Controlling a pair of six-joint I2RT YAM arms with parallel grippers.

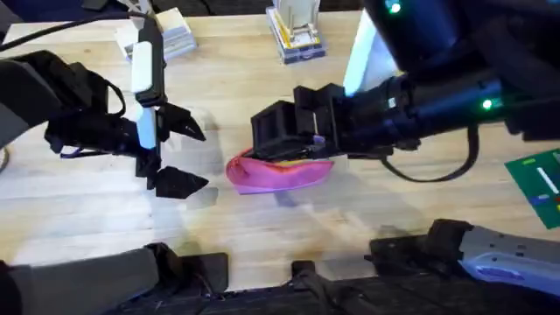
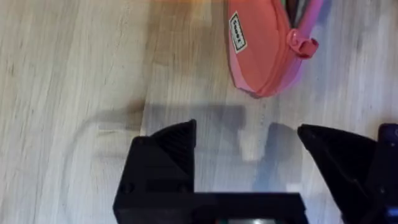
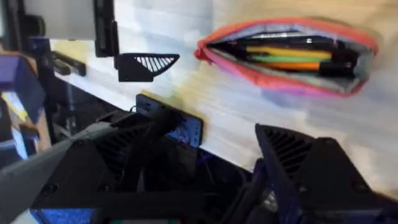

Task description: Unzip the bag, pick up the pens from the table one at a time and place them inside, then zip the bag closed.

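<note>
The pink bag (image 1: pixel 280 173) lies on the table (image 1: pixel 262 227) at its middle. In the right wrist view the bag (image 3: pixel 292 84) gapes unzipped, with several pens (image 3: pixel 292 55) inside: black, yellow, green and orange. Its end (image 2: pixel 264 50) and zipper pull (image 2: pixel 303 45) show in the left wrist view. My right gripper (image 1: pixel 289 147) hovers high over the bag's far side, open (image 3: pixel 205 146) with nothing between its fingers. To the left of the bag, a short gap away, my left gripper (image 1: pixel 182 156) is open and empty (image 2: pixel 249 152).
Stacks of small boxes (image 1: pixel 296 35) and cards (image 1: pixel 173 35) stand along the table's far edge. A green board (image 1: pixel 538 184) lies at the right edge. Bare wood stretches in front of the bag.
</note>
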